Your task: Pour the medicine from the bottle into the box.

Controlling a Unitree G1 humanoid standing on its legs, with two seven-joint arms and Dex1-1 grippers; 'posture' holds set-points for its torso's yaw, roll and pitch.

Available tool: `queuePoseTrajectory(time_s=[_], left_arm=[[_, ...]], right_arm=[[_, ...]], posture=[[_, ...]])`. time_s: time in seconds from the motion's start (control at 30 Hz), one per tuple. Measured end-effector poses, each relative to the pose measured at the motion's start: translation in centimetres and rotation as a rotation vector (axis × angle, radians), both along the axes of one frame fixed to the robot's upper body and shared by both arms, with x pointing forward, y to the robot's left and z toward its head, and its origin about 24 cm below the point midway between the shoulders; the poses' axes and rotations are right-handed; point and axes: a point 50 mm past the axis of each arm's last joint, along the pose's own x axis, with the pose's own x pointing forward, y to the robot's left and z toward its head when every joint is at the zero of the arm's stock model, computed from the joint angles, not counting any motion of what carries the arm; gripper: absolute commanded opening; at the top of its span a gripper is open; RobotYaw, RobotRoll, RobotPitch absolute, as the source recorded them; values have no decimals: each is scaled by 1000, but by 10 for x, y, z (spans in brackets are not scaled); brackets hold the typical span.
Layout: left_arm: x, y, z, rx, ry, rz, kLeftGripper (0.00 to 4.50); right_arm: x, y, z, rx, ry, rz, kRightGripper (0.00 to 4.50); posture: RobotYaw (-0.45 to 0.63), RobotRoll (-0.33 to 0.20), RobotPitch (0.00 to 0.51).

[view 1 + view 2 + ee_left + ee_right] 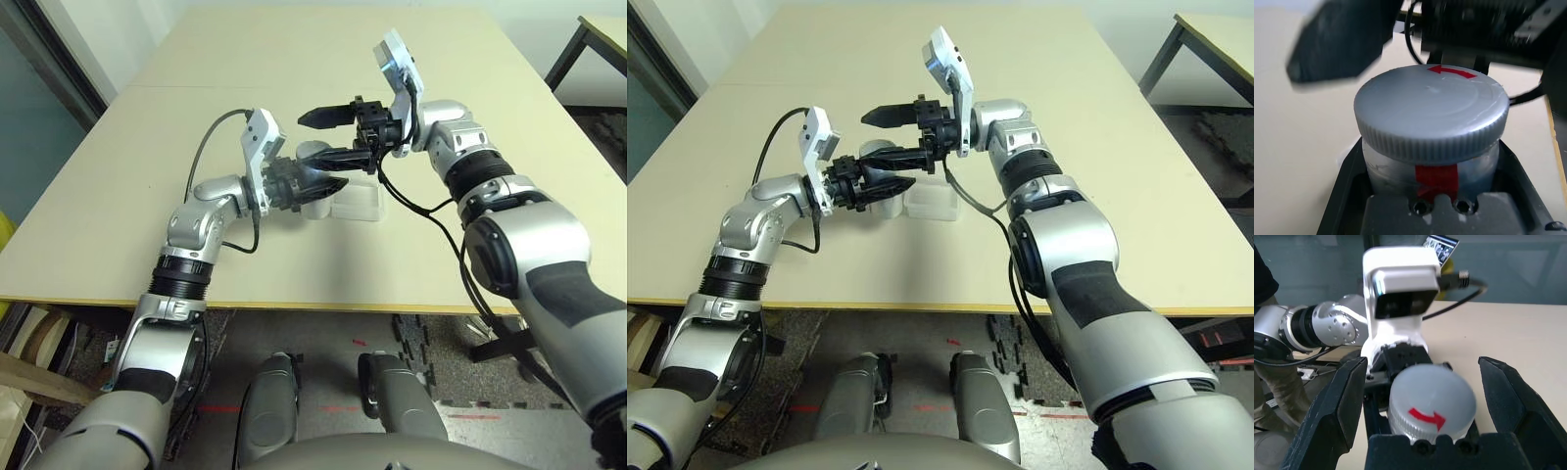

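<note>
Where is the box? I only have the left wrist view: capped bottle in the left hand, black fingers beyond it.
Observer: The clear box sits on the table, just to the right of the bottle that the left hand grips.
Operator: Are those black fingers on the cap?
Observer: No. The right hand is open, with one finger either side of the cap and a gap on both sides.
Operator: Bottle over the box yet?
Observer: No. From the head views it looks to be beside the box, cap on.
</note>
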Motion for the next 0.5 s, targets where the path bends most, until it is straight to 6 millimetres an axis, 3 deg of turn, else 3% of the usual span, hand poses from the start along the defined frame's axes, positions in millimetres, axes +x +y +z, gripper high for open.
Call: queuePoseTrajectory(time_s=[0.5], left_arm=[[0,-3,0,-9,0,1,2646]], right_arm=[[5,2,-5,-5,1,-110,4500]], posture=[[-51,0,107]])
